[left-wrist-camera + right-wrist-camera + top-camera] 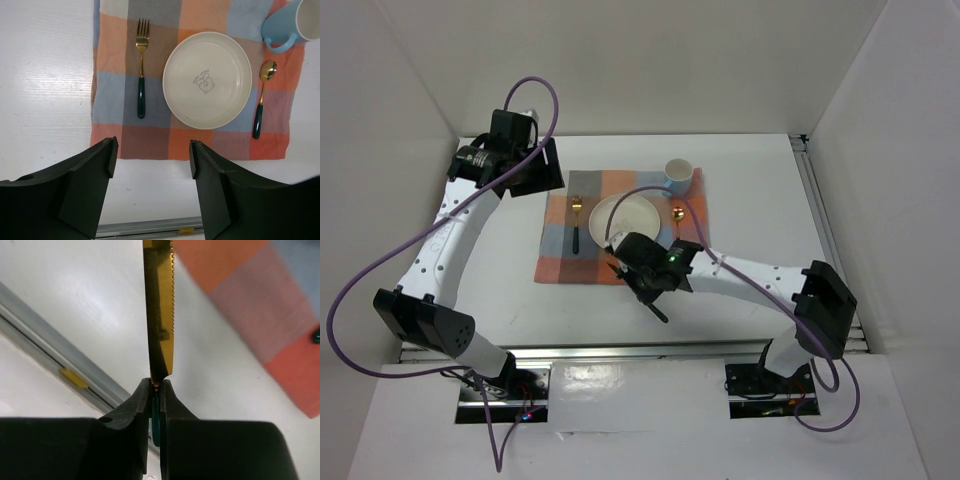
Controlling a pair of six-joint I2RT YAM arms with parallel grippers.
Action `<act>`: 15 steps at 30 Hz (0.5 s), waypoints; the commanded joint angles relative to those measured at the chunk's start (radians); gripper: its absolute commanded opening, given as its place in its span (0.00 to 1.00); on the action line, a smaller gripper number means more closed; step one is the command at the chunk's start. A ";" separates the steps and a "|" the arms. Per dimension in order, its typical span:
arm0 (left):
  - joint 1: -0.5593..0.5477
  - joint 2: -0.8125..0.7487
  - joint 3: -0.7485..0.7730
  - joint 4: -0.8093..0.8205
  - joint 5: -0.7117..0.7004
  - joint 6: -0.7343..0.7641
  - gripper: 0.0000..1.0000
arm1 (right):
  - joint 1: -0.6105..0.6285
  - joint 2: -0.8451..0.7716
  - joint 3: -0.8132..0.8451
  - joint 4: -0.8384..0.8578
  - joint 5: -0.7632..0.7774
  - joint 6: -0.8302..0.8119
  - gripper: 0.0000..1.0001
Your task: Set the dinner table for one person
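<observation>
Over the worktop (90, 300) the right claw (155, 382) carries the knife (161, 315); the left claw (152, 152) is released. Next, I think, lay it beside the plate (207, 80).

The left arm (440, 235) rose from its base, folded back at the elbow and stretched to the far left. Its wrist bent so that the left end effector (150, 155) faced downward, jaws spread wide and empty. The right arm (760, 275) bent at the far right and reached leftward. The right end effector (155, 385) was pinched tight on a knife (161, 315), whose blade stuck out ahead of the fingertips.
</observation>
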State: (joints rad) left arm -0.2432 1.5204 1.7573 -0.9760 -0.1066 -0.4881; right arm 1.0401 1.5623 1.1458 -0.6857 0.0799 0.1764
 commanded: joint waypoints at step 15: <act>0.015 -0.040 -0.035 0.023 -0.021 -0.021 0.76 | -0.609 0.171 0.173 0.135 0.031 0.209 0.00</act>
State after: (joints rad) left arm -0.2340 1.5200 1.7271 -0.9676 -0.1150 -0.5022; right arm 0.4461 1.6646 1.2591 -0.5980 0.1226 0.3923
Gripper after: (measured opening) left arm 0.762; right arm 0.125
